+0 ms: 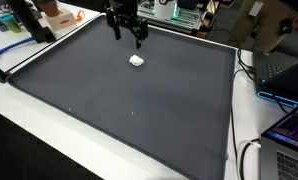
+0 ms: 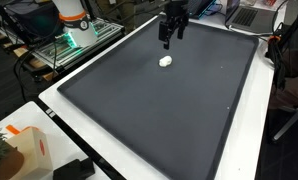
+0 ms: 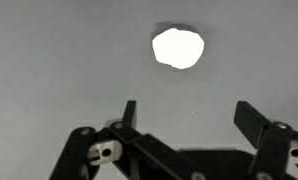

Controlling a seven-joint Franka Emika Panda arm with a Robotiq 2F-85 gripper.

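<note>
On dark mat (image 1: 139, 105), small white irregular lump (image 1: 136, 61), open hand (image 1: 129, 40) near

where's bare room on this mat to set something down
Nearly the whole dark mat is bare: from the white lump to the near edge, and to both sides of it. Crowded at the far edge, where the open claw hangs near the lump, and beside the mat by the laptops.

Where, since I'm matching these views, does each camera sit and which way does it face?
Exterior view: raised at one side, looking down across the dark mat; open claw shows.
Exterior view: raised off a mat corner, looking down; claw shows.
Wrist view: above the claw, facing down at the mat; both fingers show.
Shared: the white lump.
</note>
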